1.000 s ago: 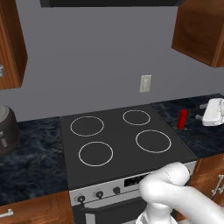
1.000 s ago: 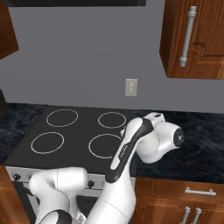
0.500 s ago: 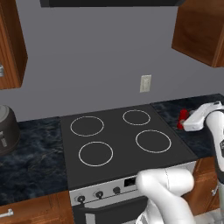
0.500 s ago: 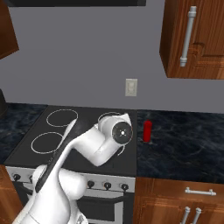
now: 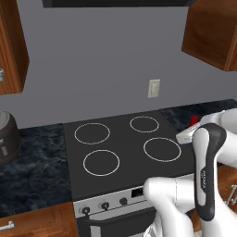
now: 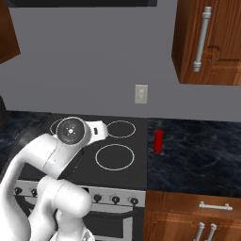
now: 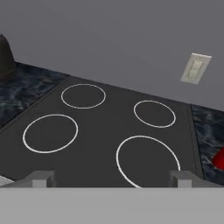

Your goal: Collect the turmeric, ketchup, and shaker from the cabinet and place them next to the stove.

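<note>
Beside the stove [image 6: 84,164] the ketchup [image 6: 159,141] already stands; my hand [image 7: 111,177], spread and empty, must next reach the cabinet [image 6: 212,42].

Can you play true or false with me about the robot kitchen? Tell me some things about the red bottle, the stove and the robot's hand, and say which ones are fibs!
1. The ketchup stands upright on the dark counter right beside the stove. True.
2. The hand is squeezing the ketchup. False: its fingers are wide apart and nothing is between them.
3. The stove has four white rings. True.
4. The cabinet door is hanging open. False: the door looks shut, with its long grey handle facing us.
5. A pot sits on one of the rings. False: all four rings are bare.
</note>
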